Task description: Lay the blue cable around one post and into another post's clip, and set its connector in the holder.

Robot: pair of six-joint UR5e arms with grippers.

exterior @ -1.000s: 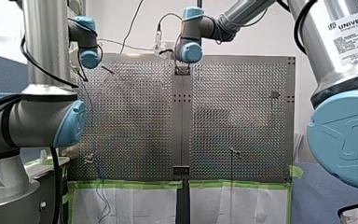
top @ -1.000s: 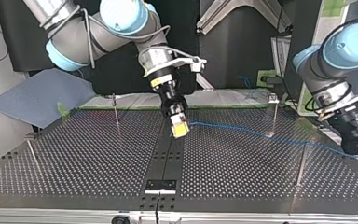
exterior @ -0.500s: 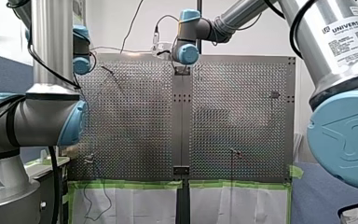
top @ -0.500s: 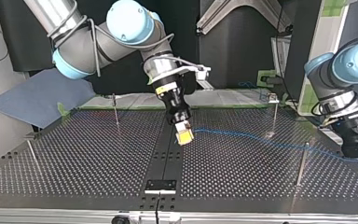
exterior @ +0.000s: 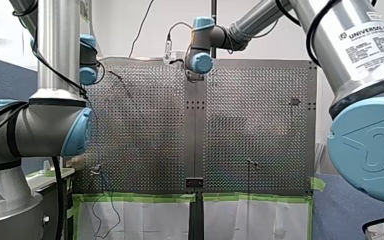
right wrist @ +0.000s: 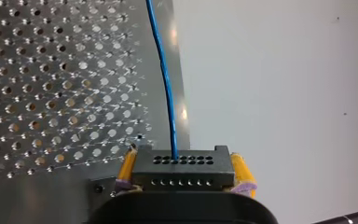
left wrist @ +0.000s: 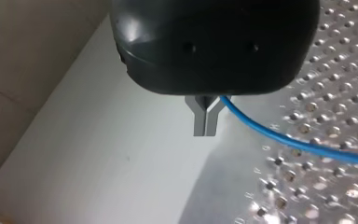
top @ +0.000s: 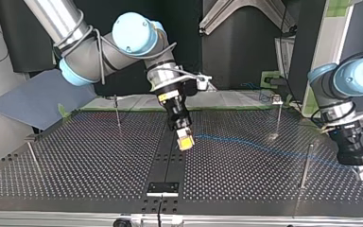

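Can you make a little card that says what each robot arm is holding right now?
Right gripper: jaws shut on the black connector, yellow pads on either side
Left gripper: metal jaws shut on the blue cable
Cable path: from the connector across the table to the left gripper
Posts: thin, upright on the table
Task so far: connector not yet set down

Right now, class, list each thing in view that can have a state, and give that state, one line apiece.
Right end effector: shut on the connector.
Connector: gripped, with the cable plugged into it.
Left end effector: shut on the blue cable.
Blue cable: strung between the two end effectors, not in any post's clip.
Clip post: upright, its clip apparently empty.
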